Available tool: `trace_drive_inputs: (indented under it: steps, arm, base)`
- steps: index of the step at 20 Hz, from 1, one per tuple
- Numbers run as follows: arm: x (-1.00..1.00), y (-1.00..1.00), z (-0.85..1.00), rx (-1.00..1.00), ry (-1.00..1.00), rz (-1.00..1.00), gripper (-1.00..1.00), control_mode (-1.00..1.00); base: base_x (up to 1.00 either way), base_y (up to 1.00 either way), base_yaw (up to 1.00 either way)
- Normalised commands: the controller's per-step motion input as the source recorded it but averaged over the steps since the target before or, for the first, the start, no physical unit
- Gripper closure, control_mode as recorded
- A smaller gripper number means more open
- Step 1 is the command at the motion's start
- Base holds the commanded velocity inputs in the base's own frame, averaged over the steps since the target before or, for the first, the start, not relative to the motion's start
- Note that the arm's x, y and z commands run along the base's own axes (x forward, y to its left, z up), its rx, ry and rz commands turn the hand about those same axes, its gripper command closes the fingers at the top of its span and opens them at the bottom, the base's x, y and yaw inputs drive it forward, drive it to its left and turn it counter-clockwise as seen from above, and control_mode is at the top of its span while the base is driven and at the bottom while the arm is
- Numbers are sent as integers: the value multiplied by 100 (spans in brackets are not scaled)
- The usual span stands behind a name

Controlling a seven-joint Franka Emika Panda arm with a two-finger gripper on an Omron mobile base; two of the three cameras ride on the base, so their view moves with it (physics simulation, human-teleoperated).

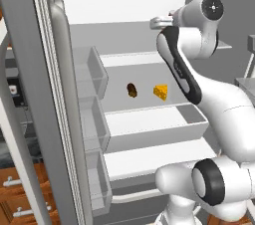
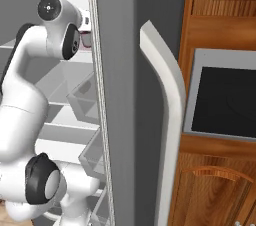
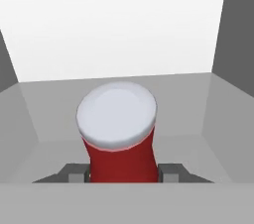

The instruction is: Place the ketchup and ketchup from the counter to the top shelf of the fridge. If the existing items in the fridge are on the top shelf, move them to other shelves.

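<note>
Left base view: the white arm rose from the lower right, bent at its dark elbow and reached up and left into the tall grey fridge (image 1: pixel 35 94), whose door stood open. Its wrist ended high inside, over the thin light-grey top shelf (image 1: pixel 124 59); the hand itself was mostly hidden behind the forearm. On the whitish shelf (image 1: pixel 144 112) below lay a small yellow cheese wedge (image 1: pixel 161 91) and, just left of it and apart, a smaller dark brown lump (image 1: pixel 131 89). The risk I judged here was that the elbow or forearm could brush the shelf edges or the grey door bins (image 1: pixel 92 74) if the arm pulled out at a poor angle.

Right base view: the arm climbed from the lower left, its upper joint level with the top of the compartment, and a sliver of red showed by the wrist next to the door edge. The long curved white door handle (image 2: pixel 167 120) stood in front.

Hand view: the two-finger gripper (image 3: pixel 122 172) was clamped on the short red squeeze ketchup bottle with a pale cap (image 3: pixel 118 136), a dark fingertip (image 3: pixel 171 172) pressing each side low on its body. The bottle looked upright between them, with grey floor and a white back wall beyond. Whether its base touched the shelf could not be told; released above it, the bottle might tip or roll.
</note>
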Motion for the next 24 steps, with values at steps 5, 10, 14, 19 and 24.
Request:
trace_drive_inputs:
  steps: [5,10,14,19,24]
  arm:
    - [84,0,-34,-3,0,0,100,-100]
    - [81,-2,-40,-3,1,0,100,-100]
    - [73,-3,-17,-1,0,0,100,-100]
    - [22,-1,-5,0,0,0,-100,-100]
    - [0,0,0,0,-8,0,-100,-100]
  base:
    - [0,0,0]
    - [0,0,0]
    - [0,0,0]
    - [0,0,0]
    - [0,0,0]
